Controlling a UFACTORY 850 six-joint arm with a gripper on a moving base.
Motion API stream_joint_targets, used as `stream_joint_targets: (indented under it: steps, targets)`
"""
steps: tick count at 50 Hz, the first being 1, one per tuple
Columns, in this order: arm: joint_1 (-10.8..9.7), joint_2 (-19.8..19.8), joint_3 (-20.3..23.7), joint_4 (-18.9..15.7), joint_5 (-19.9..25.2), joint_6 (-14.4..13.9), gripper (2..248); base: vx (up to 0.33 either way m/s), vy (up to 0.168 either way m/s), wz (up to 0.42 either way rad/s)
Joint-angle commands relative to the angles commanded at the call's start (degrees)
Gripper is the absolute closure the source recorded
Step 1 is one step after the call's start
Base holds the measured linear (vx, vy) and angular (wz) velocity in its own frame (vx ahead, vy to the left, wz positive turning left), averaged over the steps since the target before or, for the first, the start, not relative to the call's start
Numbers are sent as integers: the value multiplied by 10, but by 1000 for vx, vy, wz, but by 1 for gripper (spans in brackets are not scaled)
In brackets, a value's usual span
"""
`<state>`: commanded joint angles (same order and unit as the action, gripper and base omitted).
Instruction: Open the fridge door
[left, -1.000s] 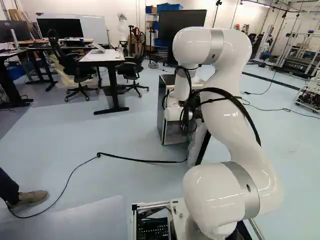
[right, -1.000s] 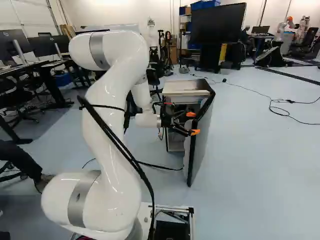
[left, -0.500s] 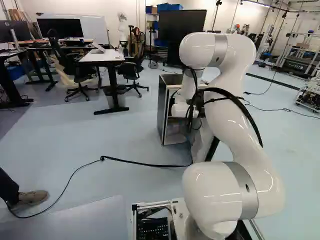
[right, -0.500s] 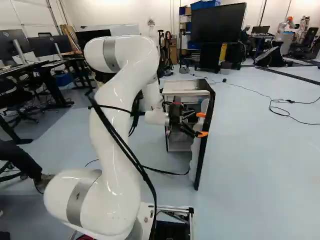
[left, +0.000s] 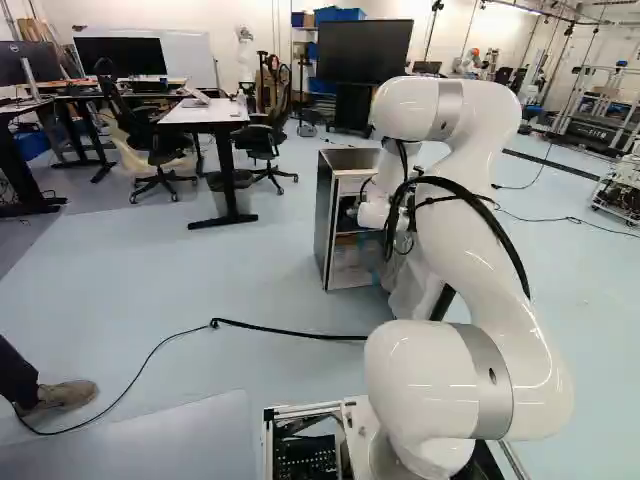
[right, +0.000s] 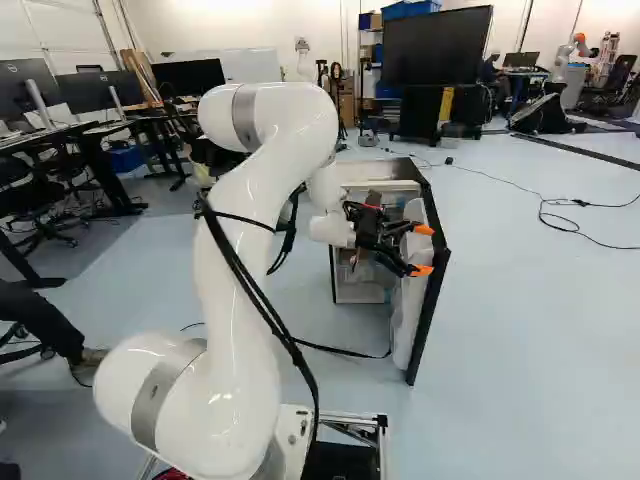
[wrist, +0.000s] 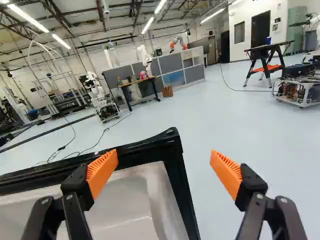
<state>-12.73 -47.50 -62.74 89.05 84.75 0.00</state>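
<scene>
White plastic and metal make up the arm (right: 260, 185), which reaches ahead to the fridge (left: 325, 215) on the pale floor (left: 120, 270). The black-edged door (right: 429, 310) stands open at the fridge's right, its free edge toward the near side. The gripper (right: 422, 250) has its fingers spread wide, with nothing clasped; one orange pad (wrist: 102, 172) overlaps the door's frame in the wrist view, though contact is unclear.
</scene>
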Motion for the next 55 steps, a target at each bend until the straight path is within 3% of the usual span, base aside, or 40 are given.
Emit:
stream_joint_targets:
  steps: [33,55]
  targets:
    - [-67,-49,-106,53,-10,0,3,0,0,0]
    - [-106,-87,-185,57,-12,0,3,0,0,0]
